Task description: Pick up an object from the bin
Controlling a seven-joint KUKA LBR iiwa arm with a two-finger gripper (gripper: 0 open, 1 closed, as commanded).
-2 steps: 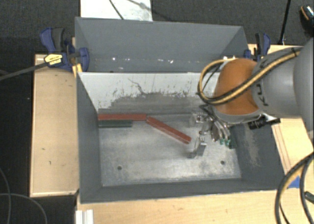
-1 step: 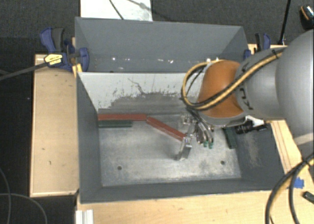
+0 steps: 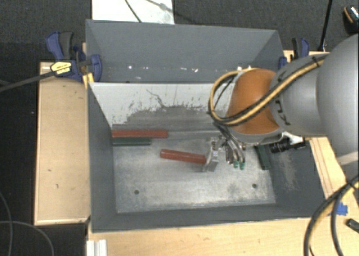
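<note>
Plainly, the grey metal bin [image 3: 168, 190] held few things, all of them on its scuffed floor. Along the foot of the back wall, in the left half, lay a long flat reddish-brown strip [image 3: 140, 134]. Just beneath it, and parallel to it, was a shorter dark greenish strip [image 3: 130, 142]; whether the two touched could not be told. Nearer the middle of the floor lay a reddish-brown rod [image 3: 180, 156], slim and straight, brighter red along its left part and duller toward the right. It sat flat on the metal, tilted a little so that its right end lay lower in the view than its left, and it was apart from the two strips. The gripper [image 3: 224, 158] hung low over the floor right of centre, below the arm's orange cover [image 3: 252, 101] and its looped cables [image 3: 221, 101]. The rod's right end reached up to the gripper's pale metal parts, touching them or just beside them. Whether the claw stood apart, together or clamped on that end could not be told from this angle. To the right of the gripper, partly under the arm, lay a small dark oblong thing [image 3: 262, 158], upright in the view and apart from the rod.
</note>
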